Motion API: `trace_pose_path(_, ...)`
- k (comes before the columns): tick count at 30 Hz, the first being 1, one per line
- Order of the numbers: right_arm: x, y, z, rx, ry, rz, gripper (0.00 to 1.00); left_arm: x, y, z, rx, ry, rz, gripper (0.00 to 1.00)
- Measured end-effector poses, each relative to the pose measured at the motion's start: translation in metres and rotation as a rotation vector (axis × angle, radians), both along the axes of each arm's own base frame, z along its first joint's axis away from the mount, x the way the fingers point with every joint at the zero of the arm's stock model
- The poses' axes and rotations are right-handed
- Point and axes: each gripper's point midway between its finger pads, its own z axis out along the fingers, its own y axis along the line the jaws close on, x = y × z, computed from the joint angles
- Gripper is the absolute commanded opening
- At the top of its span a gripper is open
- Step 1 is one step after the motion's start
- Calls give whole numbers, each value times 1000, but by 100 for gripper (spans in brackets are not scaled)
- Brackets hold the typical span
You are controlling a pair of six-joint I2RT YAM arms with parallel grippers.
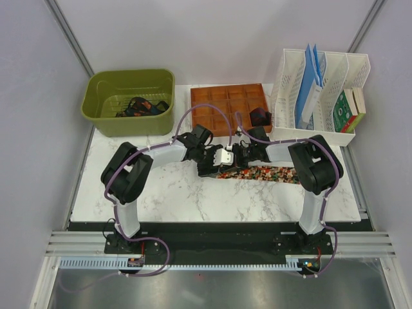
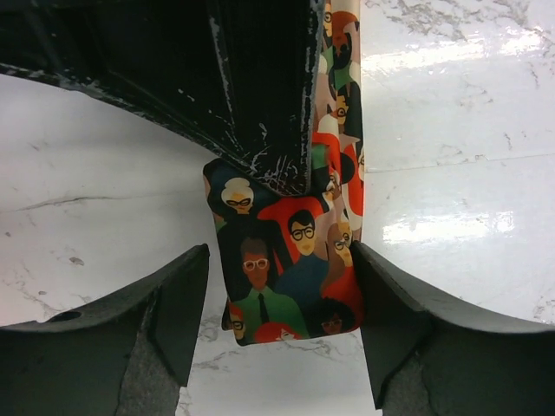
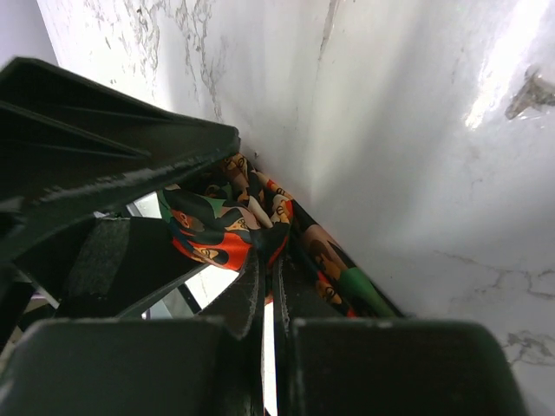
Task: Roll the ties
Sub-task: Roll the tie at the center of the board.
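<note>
- Left wrist view: my left gripper (image 2: 279,260) stands spread, a finger on either side of the speckled tie (image 2: 286,277). I judge that this hems in its folded end so the roll cannot slip sideways.
- My right gripper (image 3: 267,251) is pressed together and pinches the fold of cloth at its tips, probably as the core to wind around.
- The tie's free length lies flat on the marble table (image 1: 161,187) and runs toward my right arm, ready to be fed into the roll.
- A dark roll (image 1: 259,116) sits in one compartment of the brown tray (image 1: 219,106), which I take as the place for finished ones.
- No writing is readable. The tie's print is cartoon faces in glasses, and the labels in the white rack (image 1: 318,96) are too small to read.
</note>
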Motion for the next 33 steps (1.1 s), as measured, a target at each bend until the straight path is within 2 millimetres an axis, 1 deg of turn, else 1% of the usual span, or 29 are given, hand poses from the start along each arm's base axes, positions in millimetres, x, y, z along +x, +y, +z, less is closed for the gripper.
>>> trace_pose_path(9,-1,1,3,7,50,-37,0,-2,0,-4,38,-19,-8,71)
trace_pose_path(12,-2,3,8,15,87,-65,0,-1,1,-4,47,-27,-4,71)
trace_pose_path(16,-11,3,12,17,130,-89,0,-2,1,-4,53,-31,-2,69)
trace_pose_path(21,-21,-2,4,2,176,-109,0,-2,2,-5,57,-28,-1,68)
trace_pose_path(27,-15,-4,-1,-2,167,-99,0,-2,2,-4,57,-28,-1,70)
trace_pose_path(33,-3,-2,3,1,122,-79,0,1,9,-4,52,-31,5,69)
